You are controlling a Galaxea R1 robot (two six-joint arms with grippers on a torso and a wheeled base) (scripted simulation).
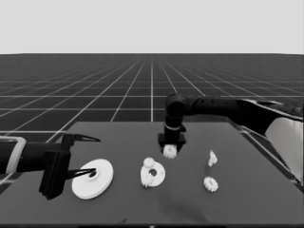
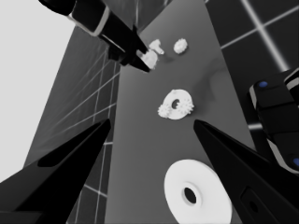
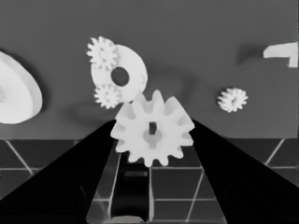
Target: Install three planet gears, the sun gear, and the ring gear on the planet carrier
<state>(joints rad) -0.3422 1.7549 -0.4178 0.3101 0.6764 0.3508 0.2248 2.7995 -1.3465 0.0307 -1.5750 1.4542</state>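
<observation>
We find no readable text, labels, brands, numbers or signs anywhere: none on the white parts, the arms, the table or the gridded floor.

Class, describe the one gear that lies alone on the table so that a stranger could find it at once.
Start at the smaller round part mid-table, which carries two gears. Look toward the table's right end, to the thin white piece. Just nearer the camera lies the lone gear: toothed, flat on the table, touching nothing.
</observation>
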